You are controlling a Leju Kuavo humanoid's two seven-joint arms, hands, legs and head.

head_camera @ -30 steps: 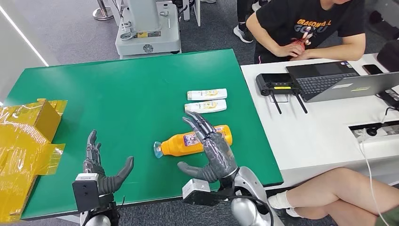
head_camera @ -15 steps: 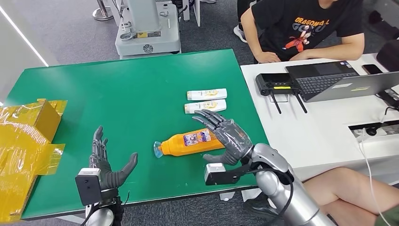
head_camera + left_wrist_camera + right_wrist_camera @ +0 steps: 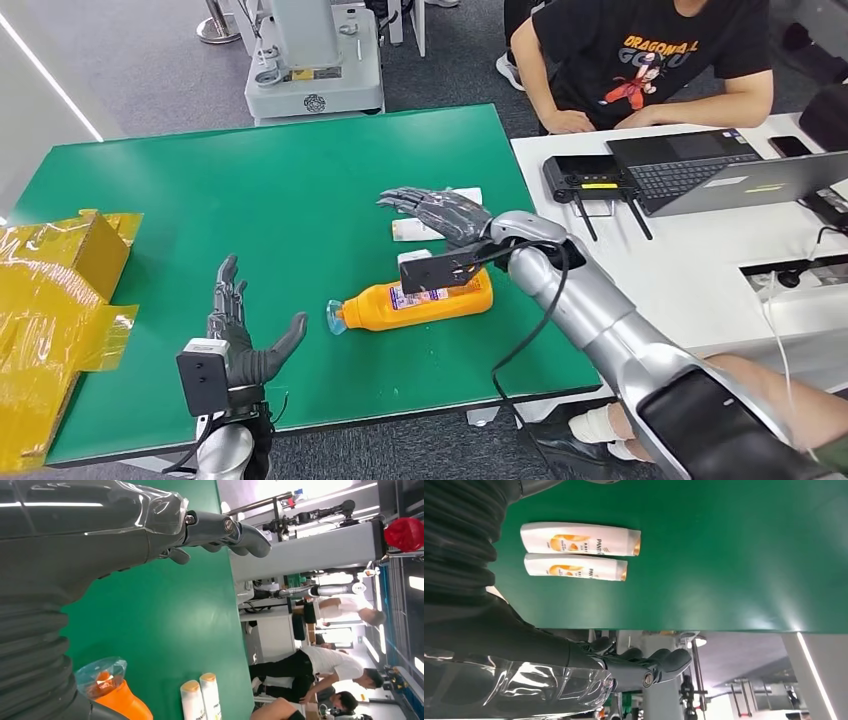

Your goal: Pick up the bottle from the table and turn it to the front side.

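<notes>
An orange bottle (image 3: 415,300) with a clear cap (image 3: 335,318) lies on its side on the green table (image 3: 250,200), cap pointing left and a label facing up. My right hand (image 3: 440,212) hovers open beyond the bottle, over two white shampoo bottles (image 3: 412,230), and holds nothing. My left hand (image 3: 240,335) is open near the table's front edge, left of the cap, apart from it. The left wrist view shows the orange bottle (image 3: 120,702) close by and the left hand (image 3: 220,527). In the right wrist view the white bottles (image 3: 579,552) lie side by side below my right hand (image 3: 639,667).
Crumpled yellow packaging (image 3: 55,300) covers the table's left end. A white desk (image 3: 680,270) with a router (image 3: 590,180) and laptops stands at the right. A person (image 3: 650,60) sits behind it, and a bare leg (image 3: 760,400) is at the lower right.
My right hand has left the bottle's base end and swung up and away, over the white bottles. My left hand has crept forward toward the cap. The orange bottle stays lying down.
</notes>
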